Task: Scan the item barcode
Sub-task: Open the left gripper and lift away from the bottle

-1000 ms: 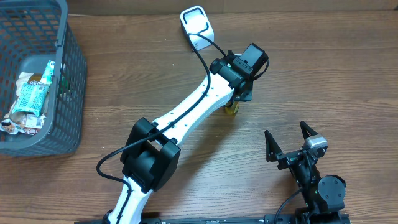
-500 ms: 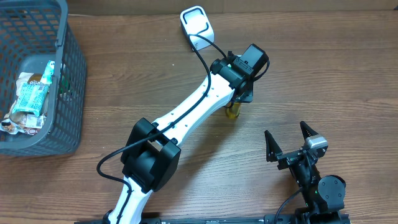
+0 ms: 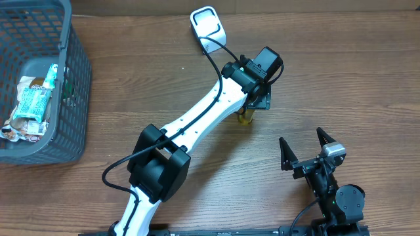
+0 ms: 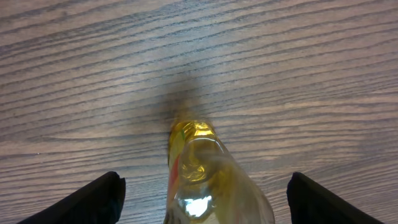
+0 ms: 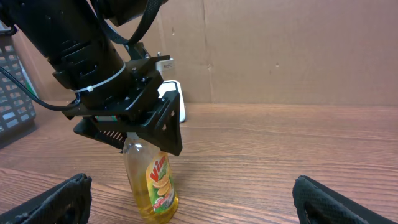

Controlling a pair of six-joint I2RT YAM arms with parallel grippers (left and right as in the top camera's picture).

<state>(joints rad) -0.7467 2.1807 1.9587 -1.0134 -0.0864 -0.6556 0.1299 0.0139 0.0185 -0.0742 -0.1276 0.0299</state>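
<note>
A yellow Vim dish-soap bottle (image 5: 153,182) stands upright on the wooden table, its label facing the right wrist camera. In the overhead view only its base (image 3: 245,118) shows under the left arm. My left gripper (image 4: 203,186) is open over the bottle's upper part (image 4: 202,177), with a gap of table showing on each side between bottle and fingers (image 4: 93,200). My right gripper (image 3: 302,139) stands open near the front right, a little way from the bottle, nothing between its fingers. No barcode shows in any view.
A white scanner-like device (image 3: 209,26) lies at the back of the table behind the left arm. A dark mesh basket (image 3: 69,98) with packaged items stands at the far left. A cardboard wall (image 5: 280,50) closes off the back.
The left gripper's jaws have spread apart and let go of the bottle, which stays standing. The right arm has not moved.
</note>
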